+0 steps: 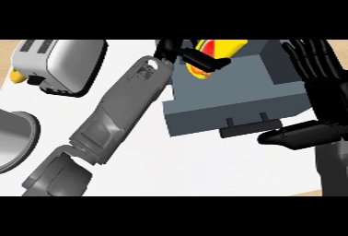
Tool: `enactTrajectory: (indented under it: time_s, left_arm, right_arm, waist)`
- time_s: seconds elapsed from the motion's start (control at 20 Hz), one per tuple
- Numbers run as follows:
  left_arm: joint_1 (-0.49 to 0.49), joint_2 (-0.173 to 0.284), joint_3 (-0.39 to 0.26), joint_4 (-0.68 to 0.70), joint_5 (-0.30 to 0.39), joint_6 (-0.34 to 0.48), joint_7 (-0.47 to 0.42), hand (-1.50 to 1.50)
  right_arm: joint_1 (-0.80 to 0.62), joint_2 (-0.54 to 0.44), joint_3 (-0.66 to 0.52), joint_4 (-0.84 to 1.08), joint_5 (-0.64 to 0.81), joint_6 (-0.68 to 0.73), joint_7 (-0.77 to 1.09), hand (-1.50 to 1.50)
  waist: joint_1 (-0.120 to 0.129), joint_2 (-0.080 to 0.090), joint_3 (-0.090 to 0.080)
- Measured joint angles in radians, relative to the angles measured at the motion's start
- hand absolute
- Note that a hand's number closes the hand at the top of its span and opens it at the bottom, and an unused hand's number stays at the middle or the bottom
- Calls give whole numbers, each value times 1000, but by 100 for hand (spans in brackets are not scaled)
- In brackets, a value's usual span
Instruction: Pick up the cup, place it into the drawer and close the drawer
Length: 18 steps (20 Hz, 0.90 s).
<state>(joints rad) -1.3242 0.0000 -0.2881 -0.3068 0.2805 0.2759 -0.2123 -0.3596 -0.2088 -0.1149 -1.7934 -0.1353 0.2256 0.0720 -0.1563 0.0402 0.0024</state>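
Even, bright, diffuse light; white counter near washed out below the right hand. Soft highlights on the toaster, far left of the left hand. Faint shadow under the drawer front.

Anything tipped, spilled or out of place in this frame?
Nothing spilled or damaged. The yellow and red cup sits tilted inside the open grey drawer, with the left hand curled round it. The right hand is open beside the drawer.

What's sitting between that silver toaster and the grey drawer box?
In the head view, the robot's grey left forearm crosses between the toaster and the drawer, over white counter.
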Motion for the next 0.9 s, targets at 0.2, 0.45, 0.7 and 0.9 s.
enactTrajectory:
  time_s: [0.2, 0.45, 0.7, 0.9]
  left_arm:
    - [25, 0, -39, -3, 36, -9, -15, -150]
    - [54, 0, -30, -33, 119, -11, -70, -150]
    - [60, 0, -1, -88, 217, -34, -151, -150]
    - [62, 0, 17, -103, 277, -8, -212, -150]
  right_arm:
    - [-31, 6, 17, 15, -5, 9, 1, -150]
    - [-49, 21, 57, 27, -72, 79, 0, 150]
    - [-54, 11, 139, 30, -157, 214, 22, 150]
    - [-43, -54, 207, 34, -168, 325, 77, 150]
  waist:
    - [-30, 8, 0]
    - [-49, 14, -1]
    - [-47, 10, -2]
    - [-23, 0, -3]
